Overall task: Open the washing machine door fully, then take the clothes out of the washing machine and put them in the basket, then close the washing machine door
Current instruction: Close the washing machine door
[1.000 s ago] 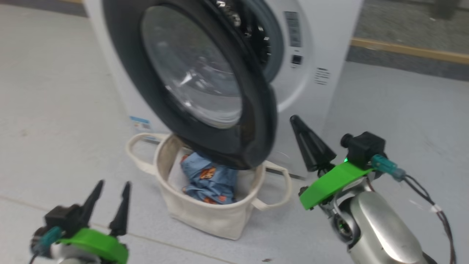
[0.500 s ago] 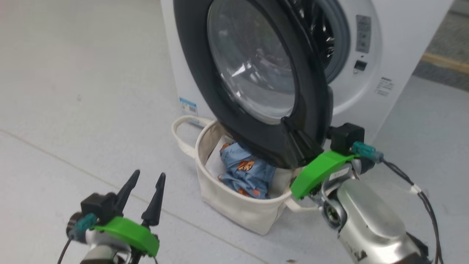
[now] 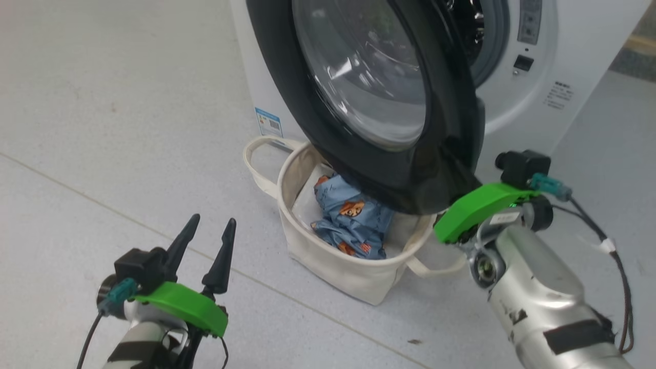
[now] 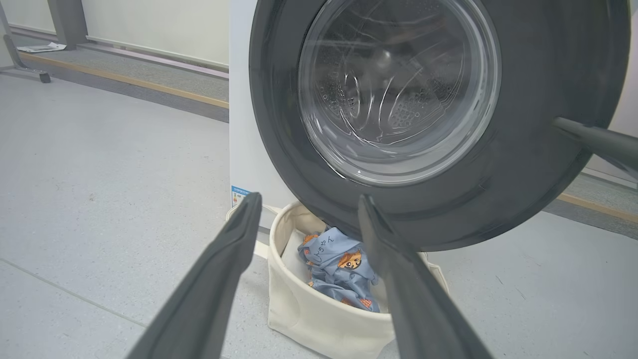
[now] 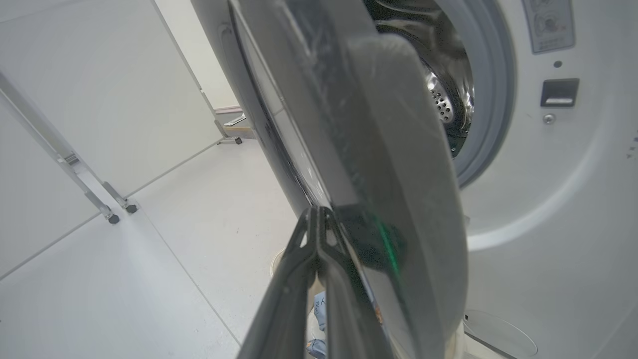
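Washing machine door touches the right gripper, jaws together; left gripper gapes wide, empty.

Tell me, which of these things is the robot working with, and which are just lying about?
In the job: washing machine door, washing machine, clothes, basket, right gripper.
Just there: blue label sticker, wheeled metal frame.
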